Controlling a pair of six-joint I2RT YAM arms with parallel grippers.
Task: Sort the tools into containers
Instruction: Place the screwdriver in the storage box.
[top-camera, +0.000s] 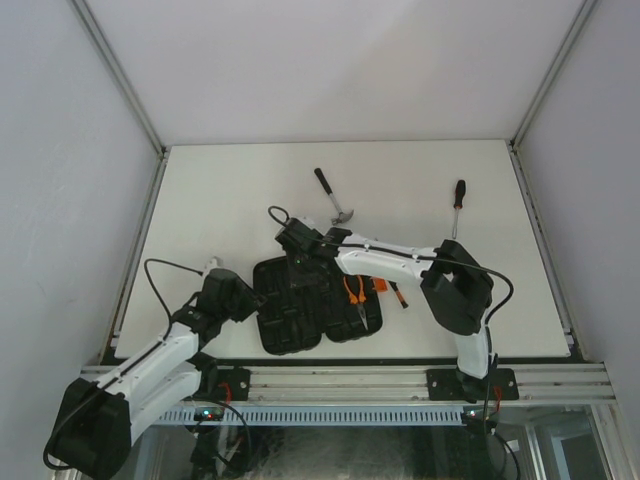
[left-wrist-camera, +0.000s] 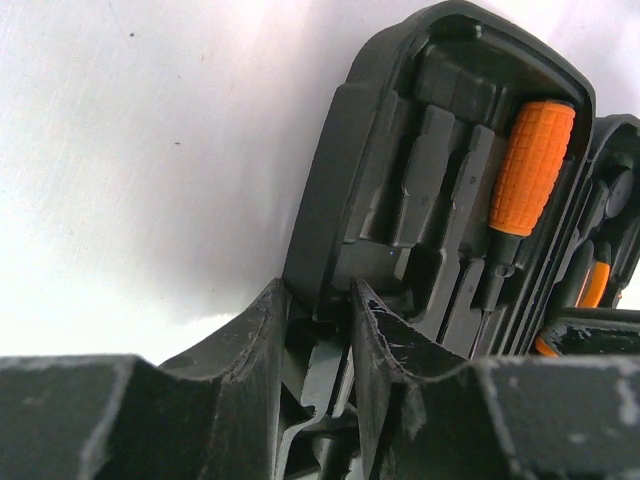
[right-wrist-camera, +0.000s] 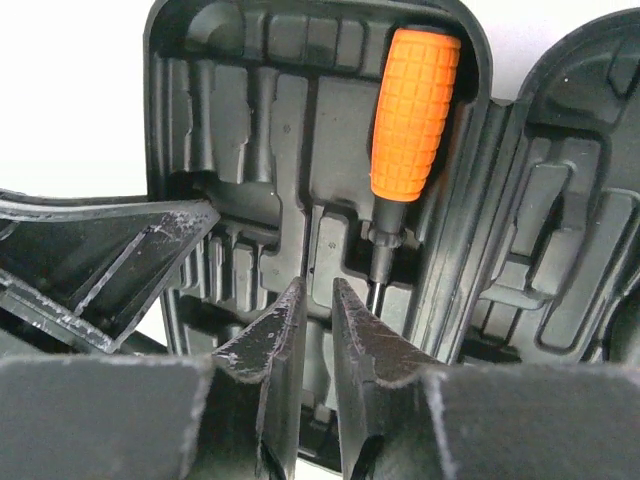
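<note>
Jaws ajar, right gripper over case

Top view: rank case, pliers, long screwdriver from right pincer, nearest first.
1. Case, directly under the right pincer.
2. Pliers, at the case's right side.
3. Long screwdriver, far off to the right.

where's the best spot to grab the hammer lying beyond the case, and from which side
Take the hammer mid-handle, from straight above, closing across the handle. It lies flat on the table with bare surface either side of the slim black handle; the steel head at the end nearer the case is broader and uneven.
</note>
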